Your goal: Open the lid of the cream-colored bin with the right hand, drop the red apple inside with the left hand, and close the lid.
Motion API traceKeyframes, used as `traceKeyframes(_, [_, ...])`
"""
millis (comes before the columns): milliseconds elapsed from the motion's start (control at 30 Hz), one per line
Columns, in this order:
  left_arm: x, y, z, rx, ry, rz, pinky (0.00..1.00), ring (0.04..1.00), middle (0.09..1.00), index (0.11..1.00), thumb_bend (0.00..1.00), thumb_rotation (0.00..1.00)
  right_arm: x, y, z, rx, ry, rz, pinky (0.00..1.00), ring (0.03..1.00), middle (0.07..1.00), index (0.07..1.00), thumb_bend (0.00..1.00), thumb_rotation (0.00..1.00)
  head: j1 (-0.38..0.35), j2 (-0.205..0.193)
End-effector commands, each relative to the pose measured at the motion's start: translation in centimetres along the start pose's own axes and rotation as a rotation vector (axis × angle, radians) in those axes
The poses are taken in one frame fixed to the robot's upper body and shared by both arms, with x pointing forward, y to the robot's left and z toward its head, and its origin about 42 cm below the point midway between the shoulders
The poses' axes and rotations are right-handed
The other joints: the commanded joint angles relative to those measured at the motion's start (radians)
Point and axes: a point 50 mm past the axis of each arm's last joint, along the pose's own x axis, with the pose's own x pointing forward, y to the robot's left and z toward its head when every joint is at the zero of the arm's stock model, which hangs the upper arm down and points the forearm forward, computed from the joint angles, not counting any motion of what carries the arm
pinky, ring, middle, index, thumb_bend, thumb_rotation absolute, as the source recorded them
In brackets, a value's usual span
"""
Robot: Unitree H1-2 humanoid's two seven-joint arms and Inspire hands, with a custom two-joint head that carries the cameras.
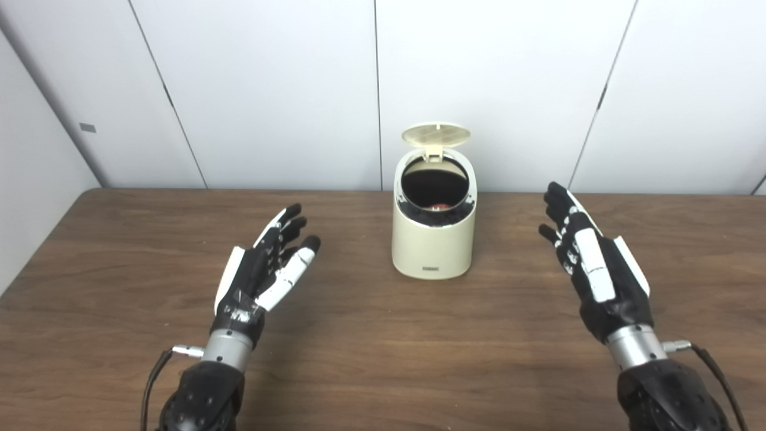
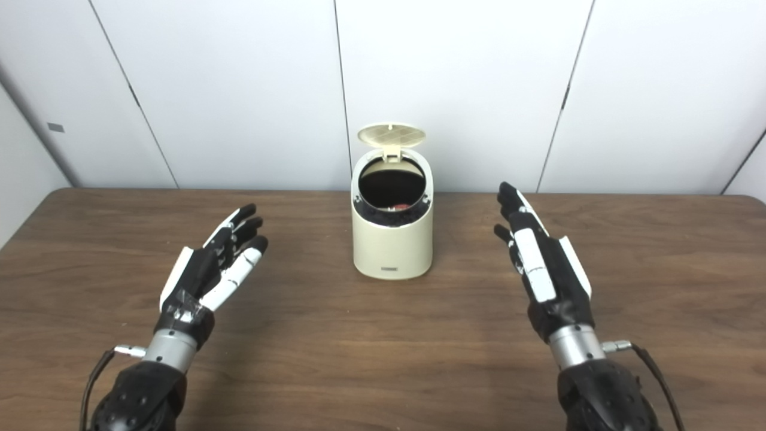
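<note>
The cream-colored bin [image 1: 432, 245] stands upright at the middle of the wooden table [image 1: 359, 359]. Its round lid [image 1: 435, 134] is swung up and open at the back. A bit of the red apple [image 1: 440, 207] shows low inside the dark opening. My left hand [image 1: 266, 269] is open and empty, palm turned inward, to the left of the bin and apart from it. My right hand [image 1: 589, 263] is open and empty, fingers stretched forward, to the right of the bin and apart from it.
White wall panels [image 1: 269, 90] rise right behind the table's far edge. The table's left edge runs near a side wall [image 1: 36, 179]. Bare tabletop lies between and in front of the hands.
</note>
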Motion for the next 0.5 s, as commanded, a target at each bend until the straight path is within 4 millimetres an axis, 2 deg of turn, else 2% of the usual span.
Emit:
traceKeyframes(0, [0.0, -0.4, 1.1, -0.032, -0.079, -0.024, 0.99, 0.994, 0.999, 0.999, 0.54, 0.84, 2.2, 0.3, 2.2, -0.034, -0.09, 0.022, 0.97, 0.998, 0.971, 0.93, 0.57, 0.9, -0.007, 0.0])
traceKeyframes(133, [-0.7, -0.8, -0.1, -0.041, -0.057, -0.028, 1.0, 1.0, 1.0, 1.0, 0.56, 0.87, 5.3, 0.9, 4.0, -0.069, -0.145, 0.066, 0.99, 0.999, 0.957, 0.902, 0.61, 0.87, -0.028, -0.011])
traceKeyframes(233, [-1.1, -1.3, -1.0, -0.063, -0.044, -0.018, 1.0, 1.0, 1.0, 1.0, 0.57, 0.85, 7.4, 1.3, 5.7, -0.147, -0.184, 0.103, 1.0, 1.0, 0.963, 0.897, 0.57, 0.94, -0.051, -0.021])
traceKeyframes(367, [-1.4, -1.8, -2.1, -0.067, -0.04, -0.012, 1.0, 1.0, 1.0, 1.0, 0.57, 0.86, 9.5, 1.5, 7.7, -0.234, -0.198, 0.097, 0.98, 1.0, 0.973, 0.898, 0.56, 0.94, -0.063, -0.031])
traceKeyframes(467, [-1.4, -1.9, -2.5, -0.044, -0.036, -0.016, 1.0, 1.0, 1.0, 1.0, 0.58, 0.89, 11.4, 1.5, 8.8, -0.348, -0.241, 0.078, 0.91, 0.963, 0.962, 0.91, 0.54, 0.94, -0.072, -0.036])
